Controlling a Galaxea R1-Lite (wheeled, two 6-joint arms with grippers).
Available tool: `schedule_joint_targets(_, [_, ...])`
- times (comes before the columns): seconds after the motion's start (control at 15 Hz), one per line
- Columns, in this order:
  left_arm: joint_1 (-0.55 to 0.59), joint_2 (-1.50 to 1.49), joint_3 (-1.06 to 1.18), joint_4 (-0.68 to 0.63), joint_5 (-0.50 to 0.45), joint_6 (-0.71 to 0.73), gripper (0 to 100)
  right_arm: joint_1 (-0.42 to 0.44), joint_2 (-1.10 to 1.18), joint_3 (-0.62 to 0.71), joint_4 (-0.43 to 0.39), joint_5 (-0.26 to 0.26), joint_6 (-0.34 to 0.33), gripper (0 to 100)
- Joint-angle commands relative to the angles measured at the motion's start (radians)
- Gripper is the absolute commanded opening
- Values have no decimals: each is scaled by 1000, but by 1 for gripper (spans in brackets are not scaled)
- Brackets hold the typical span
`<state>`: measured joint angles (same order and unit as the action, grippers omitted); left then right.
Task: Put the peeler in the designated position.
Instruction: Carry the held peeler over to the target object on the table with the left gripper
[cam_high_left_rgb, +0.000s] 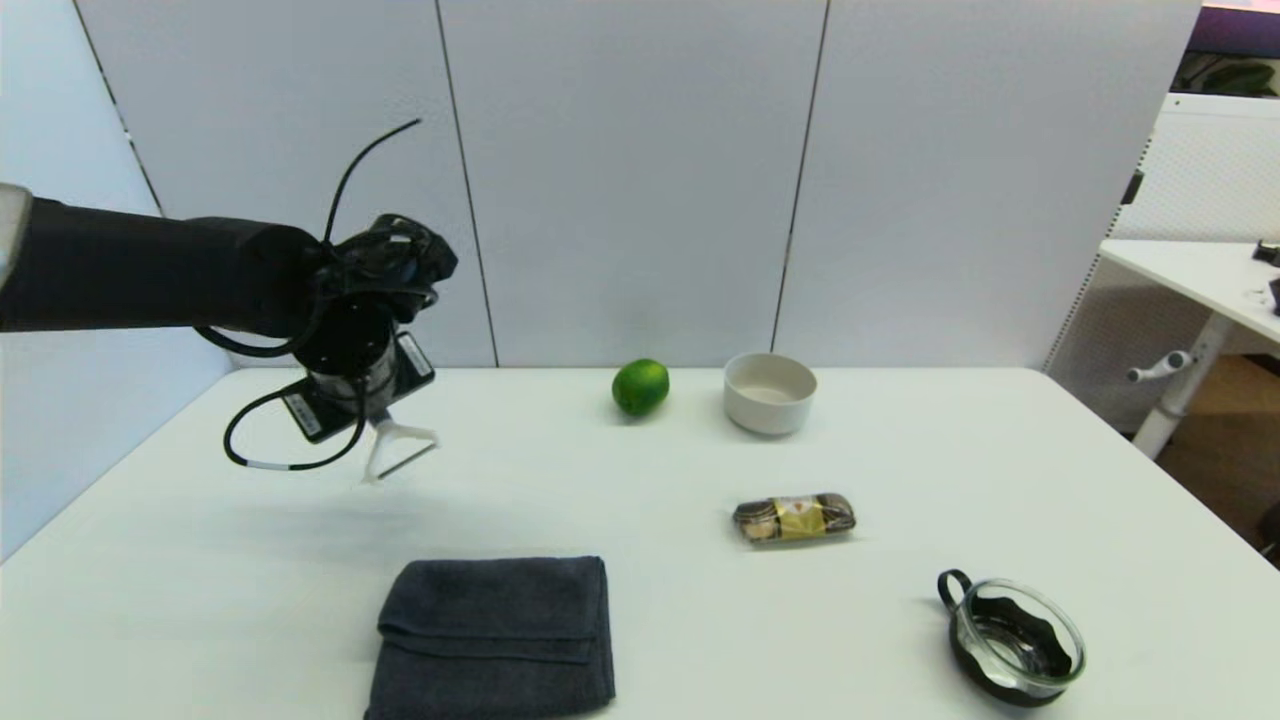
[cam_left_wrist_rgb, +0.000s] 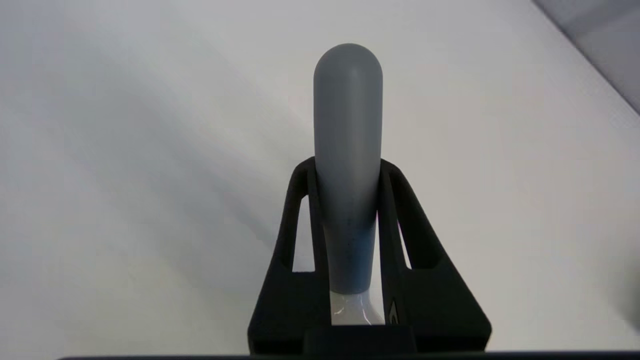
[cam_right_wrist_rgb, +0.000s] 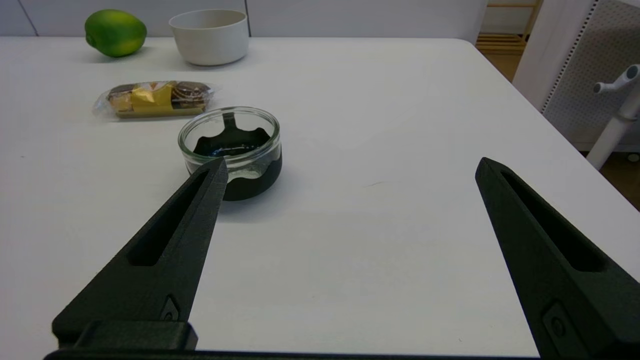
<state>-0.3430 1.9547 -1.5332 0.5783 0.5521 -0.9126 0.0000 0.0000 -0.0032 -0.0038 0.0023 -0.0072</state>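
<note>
Nearest you, the dark grey towel (cam_high_left_rgb: 495, 635) lies folded on the white surface (cam_high_left_rgb: 200, 560). Up and left of the towel, your left gripper (cam_high_left_rgb: 372, 415) hangs above the surface, fingers (cam_left_wrist_rgb: 300, 220) clamped on the peeler (cam_high_left_rgb: 398, 448) by its grey handle, white head downward, clear of the surface. Far right of the towel, your right gripper (cam_right_wrist_rgb: 350, 175) waits, fingers spread wide beside the glass bowl (cam_right_wrist_rgb: 231, 150).

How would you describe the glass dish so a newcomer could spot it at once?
Start at the white table and go to its near right corner, past the wrapped snack. There sits the glass dish: clear-walled, with a black wavy base and loop handle, unlike the opaque white bowl at the back.
</note>
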Motion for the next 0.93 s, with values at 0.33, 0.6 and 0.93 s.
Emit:
schedule_joint_targets(0.33, [-171,-80,-51,-3,-328,741,0,2,2,0,-1,1,0,100])
schedule_joint_targets(0.6, [-217,-8,-125,-8,-448,1196,0,0,0,0,-1,1,0,100])
schedule_joint_targets(0.93, [-306,118,-217,-51,-641,1311,0,0,2,0,-1,1,0,100])
